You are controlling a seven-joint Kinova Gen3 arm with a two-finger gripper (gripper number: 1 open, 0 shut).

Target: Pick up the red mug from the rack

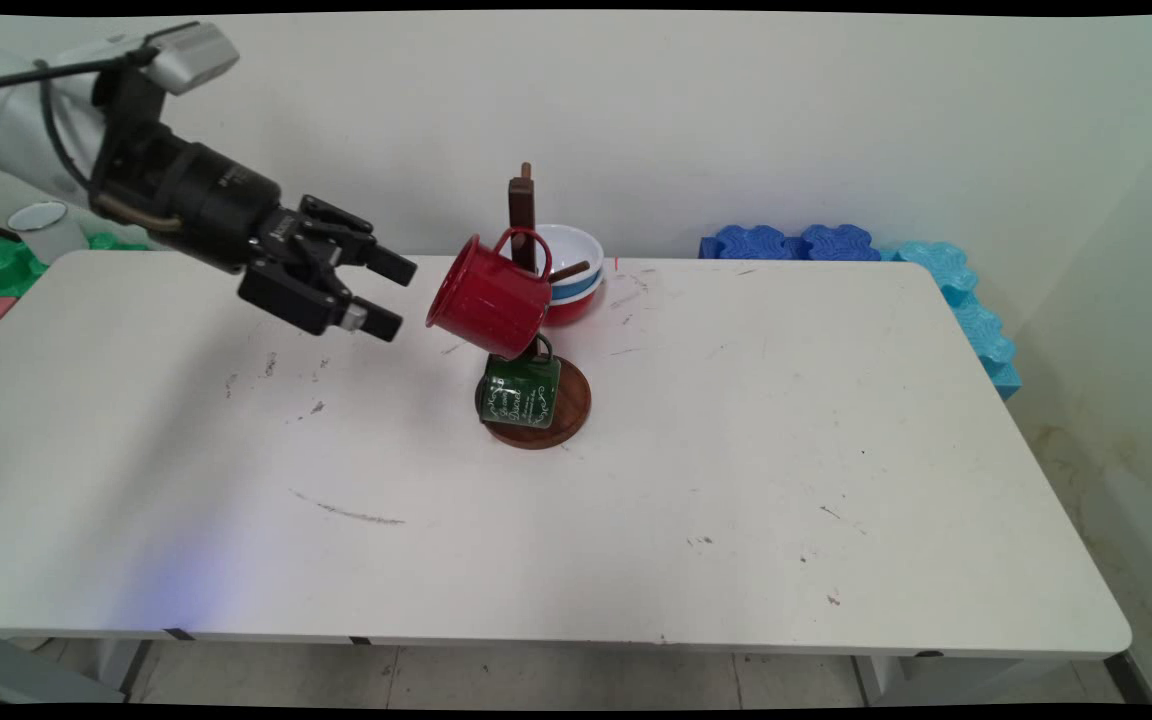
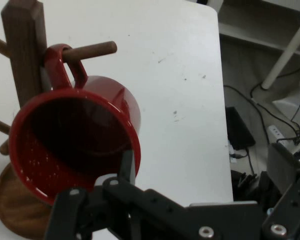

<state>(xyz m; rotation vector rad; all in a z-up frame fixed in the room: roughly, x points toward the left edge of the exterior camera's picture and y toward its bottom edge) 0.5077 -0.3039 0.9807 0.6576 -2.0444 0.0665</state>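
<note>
Though lettered, green mug (image 1: 522,392) illegible.

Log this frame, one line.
gripper: open, empty | nearest: red enamel mug hanging on wooden mug tree | below: green mug

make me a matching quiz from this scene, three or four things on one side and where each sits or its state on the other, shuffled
Things:
1. red mug
2. green mug
3. stacked bowls
4. gripper

Places or states:
A. low on the rack, just above the wooden base
B. open, just left of the red mug's mouth
C. hung by its handle on an upper peg
D. on the table behind the mug rack

Pairs: 1-C, 2-A, 3-D, 4-B
</note>
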